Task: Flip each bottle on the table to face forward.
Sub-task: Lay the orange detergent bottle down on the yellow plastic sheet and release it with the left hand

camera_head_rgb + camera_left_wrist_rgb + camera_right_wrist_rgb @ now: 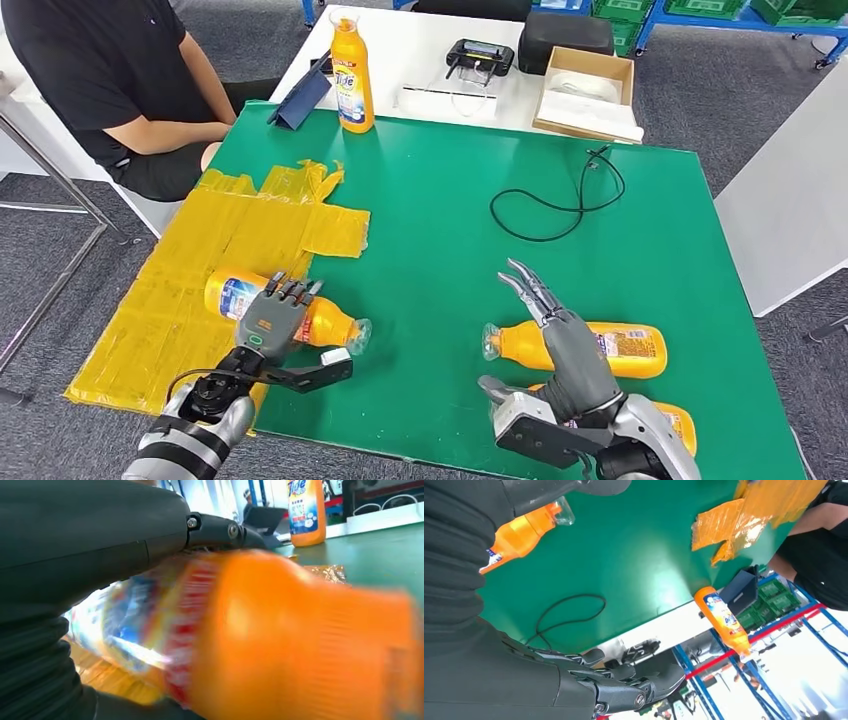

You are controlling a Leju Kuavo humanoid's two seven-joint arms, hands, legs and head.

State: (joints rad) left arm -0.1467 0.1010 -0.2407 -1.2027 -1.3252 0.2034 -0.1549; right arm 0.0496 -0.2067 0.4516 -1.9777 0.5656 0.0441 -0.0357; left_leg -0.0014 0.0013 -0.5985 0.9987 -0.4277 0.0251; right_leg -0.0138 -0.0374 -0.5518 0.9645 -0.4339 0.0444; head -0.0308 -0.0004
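Left hand (272, 322) resting open on a lying bottle (330, 325) near the desk's (440, 210) front-left edge, apparently for turning. Right hand (560, 335) open, fingers spread above another bottle (625, 350) near the front-right corner.

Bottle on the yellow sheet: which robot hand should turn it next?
Left. The left robot hand already rests on that bottle, fingers over its body, while the right robot hand hovers open across the table.
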